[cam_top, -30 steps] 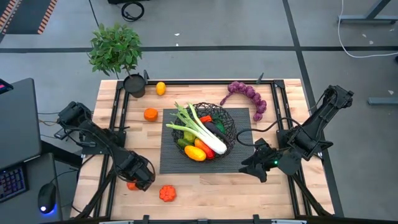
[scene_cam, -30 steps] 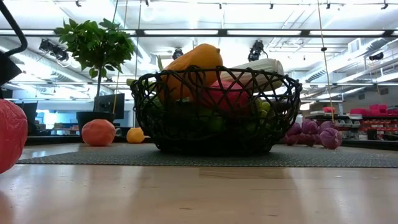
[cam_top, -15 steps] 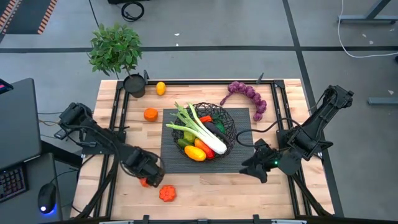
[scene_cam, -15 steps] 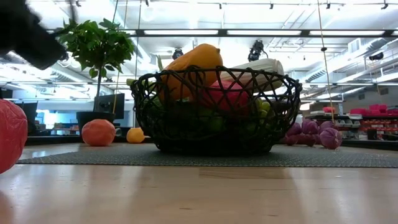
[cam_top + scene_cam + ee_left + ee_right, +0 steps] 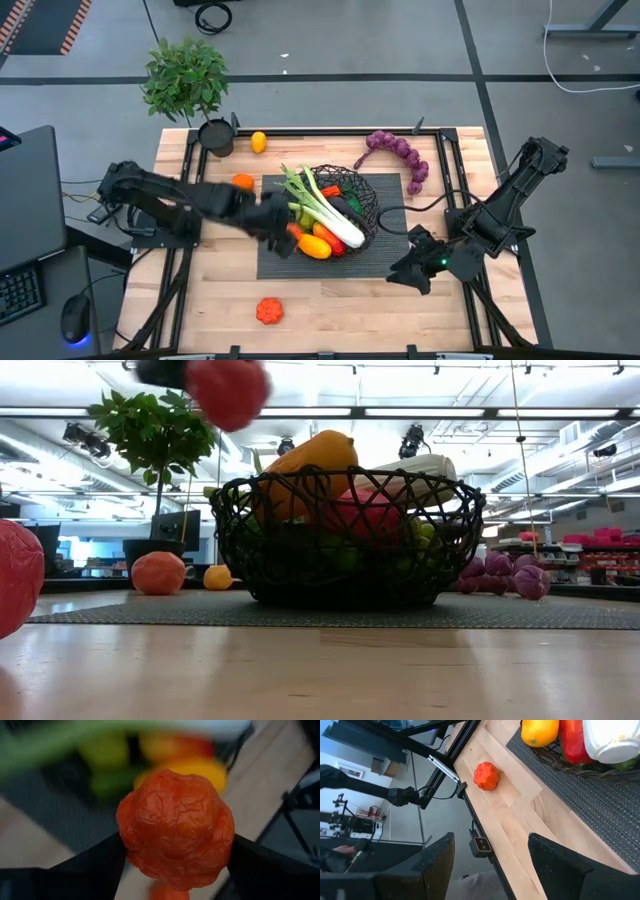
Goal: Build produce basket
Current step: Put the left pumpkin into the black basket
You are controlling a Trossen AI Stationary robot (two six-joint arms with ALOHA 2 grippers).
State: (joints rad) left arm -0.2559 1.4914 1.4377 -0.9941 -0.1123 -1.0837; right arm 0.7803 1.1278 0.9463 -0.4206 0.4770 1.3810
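Note:
The black wire basket [image 5: 345, 203] stands on a dark mat [image 5: 300, 262] mid-table, filled with produce: a leek [image 5: 318, 205], a yellow pepper [image 5: 314, 245] and red pieces. My left gripper [image 5: 284, 236] hangs at the basket's near-left rim, shut on a wrinkled red tomato [image 5: 175, 827], which the low view shows high above the table [image 5: 227, 388]. My right gripper [image 5: 402, 270] waits open at the mat's near-right corner, with nothing between its fingers [image 5: 437, 865]. My left gripper pinches the tomato between its two fingers [image 5: 95, 865], one on each of its opposite sides [image 5: 127, 845]. The fingers slant down from the table's left. The tomato is lifted clear, well above the table, beside the basket's rim.
On the bare wood lie another red tomato [image 5: 268, 311] near the front edge, an orange tomato [image 5: 242, 183], a lemon [image 5: 258, 142] and a string of purple onions [image 5: 402, 155] at the far right. A potted plant [image 5: 214, 136] stands at the far left corner.
My left gripper has taken the red tomato from the table's near left, lifted it clear and swung it up, right and farther away, toward the basket's rim. The wrist has turned on the way. The other red tomato has stayed by the front edge.

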